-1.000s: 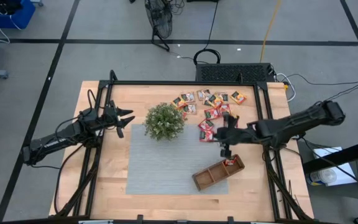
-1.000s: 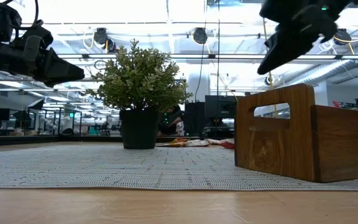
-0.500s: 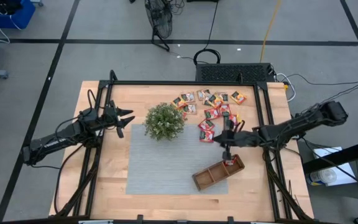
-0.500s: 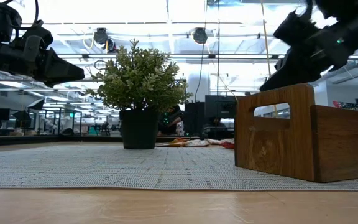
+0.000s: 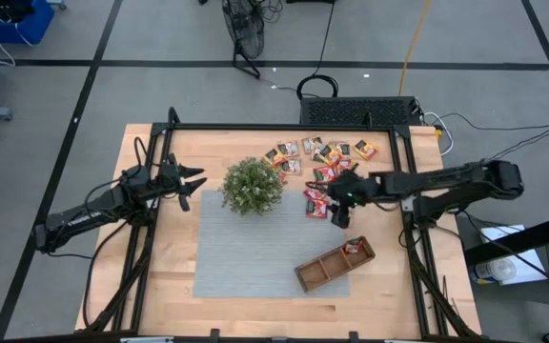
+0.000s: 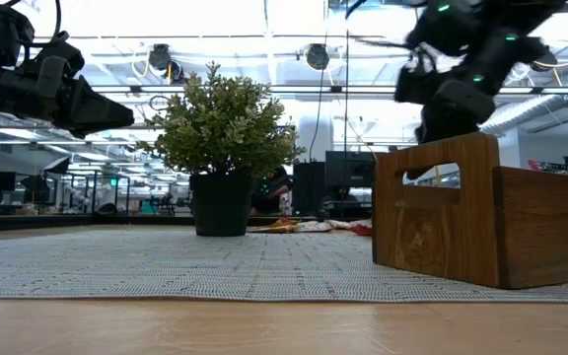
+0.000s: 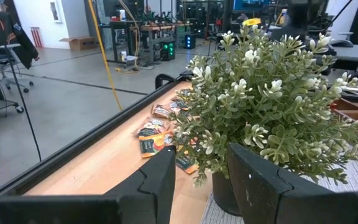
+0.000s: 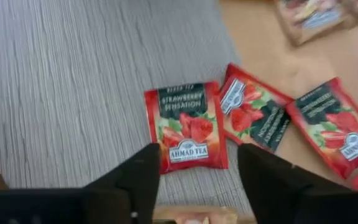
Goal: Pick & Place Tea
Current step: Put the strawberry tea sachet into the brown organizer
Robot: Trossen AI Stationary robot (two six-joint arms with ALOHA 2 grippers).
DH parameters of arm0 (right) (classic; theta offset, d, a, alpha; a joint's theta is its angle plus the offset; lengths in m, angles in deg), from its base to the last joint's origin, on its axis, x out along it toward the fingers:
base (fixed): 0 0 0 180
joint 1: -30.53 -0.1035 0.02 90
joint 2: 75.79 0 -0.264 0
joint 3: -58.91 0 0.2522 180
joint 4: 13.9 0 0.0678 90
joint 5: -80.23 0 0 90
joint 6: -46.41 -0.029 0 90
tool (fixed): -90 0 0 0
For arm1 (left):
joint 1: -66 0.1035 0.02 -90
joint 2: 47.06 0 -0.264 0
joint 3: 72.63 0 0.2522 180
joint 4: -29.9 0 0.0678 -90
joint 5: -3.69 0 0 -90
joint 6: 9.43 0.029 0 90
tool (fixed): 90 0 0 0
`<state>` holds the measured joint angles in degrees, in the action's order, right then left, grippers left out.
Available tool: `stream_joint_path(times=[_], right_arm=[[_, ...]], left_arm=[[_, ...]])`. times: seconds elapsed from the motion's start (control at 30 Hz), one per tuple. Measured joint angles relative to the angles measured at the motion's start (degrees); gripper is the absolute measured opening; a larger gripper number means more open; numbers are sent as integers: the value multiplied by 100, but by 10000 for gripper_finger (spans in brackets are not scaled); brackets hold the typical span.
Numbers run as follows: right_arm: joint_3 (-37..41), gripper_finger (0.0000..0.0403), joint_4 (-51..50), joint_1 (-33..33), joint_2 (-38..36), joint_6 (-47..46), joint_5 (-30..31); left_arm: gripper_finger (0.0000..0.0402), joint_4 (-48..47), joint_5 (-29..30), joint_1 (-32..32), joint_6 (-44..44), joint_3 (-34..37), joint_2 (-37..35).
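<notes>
High view: the tea sachets (image 5: 324,162) lie scattered on the bare wood at the far right of the table (image 5: 179,286), just beyond the grey mat (image 5: 255,248), within reach of the right arm alone. One red sachet (image 5: 352,247) already rests in the right-hand compartment of the wooden tray (image 5: 335,264), which sits at the near right edge of the mat. The right gripper (image 5: 341,211) hangs over the nearest red sachets, its arm stretched leftward from the right side of the table. The left gripper (image 5: 194,184) waits at the left, just beside the potted plant (image 5: 252,185).

Low view: the tray stands on the mat at the right, with the right arm raised above and behind it; the plant stands at the mat's far edge.

Left wrist view: the left fingers (image 7: 263,186) stand parted and empty, facing the plant (sachets visible beyond it).

Right wrist view: the right fingers (image 8: 135,180) are spread with nothing between them, pointing down at a red strawberry sachet (image 8: 186,126) lying on the mat's edge. Judged, this is the approach for the next pick.
</notes>
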<state>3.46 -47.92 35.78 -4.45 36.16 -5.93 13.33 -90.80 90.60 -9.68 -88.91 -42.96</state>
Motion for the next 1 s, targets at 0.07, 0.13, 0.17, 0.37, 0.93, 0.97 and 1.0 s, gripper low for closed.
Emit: stream_joint_path(times=[0.07,0.13,0.17,0.37,0.93,0.97,1.0], right_arm=[[-381,224,-283,234,431,179,-327],[-718,239,-606,428,862,342,-436],[-866,245,-728,513,1080,437,-435],[-1342,258,-1012,791,2002,987,-420],[-1417,254,-1097,941,2490,1161,-1314],[-1417,254,-1157,941,2494,1176,-1314],[-1417,254,-1226,940,2496,1198,-1314]], left_arm=[[147,0,-2,0,0,0,0],[147,0,0,2,0,1,0],[147,0,0,2,0,1,1],[147,0,0,2,0,1,1],[147,0,0,0,0,0,2],[147,0,2,2,0,0,2],[147,0,2,2,0,1,2]])
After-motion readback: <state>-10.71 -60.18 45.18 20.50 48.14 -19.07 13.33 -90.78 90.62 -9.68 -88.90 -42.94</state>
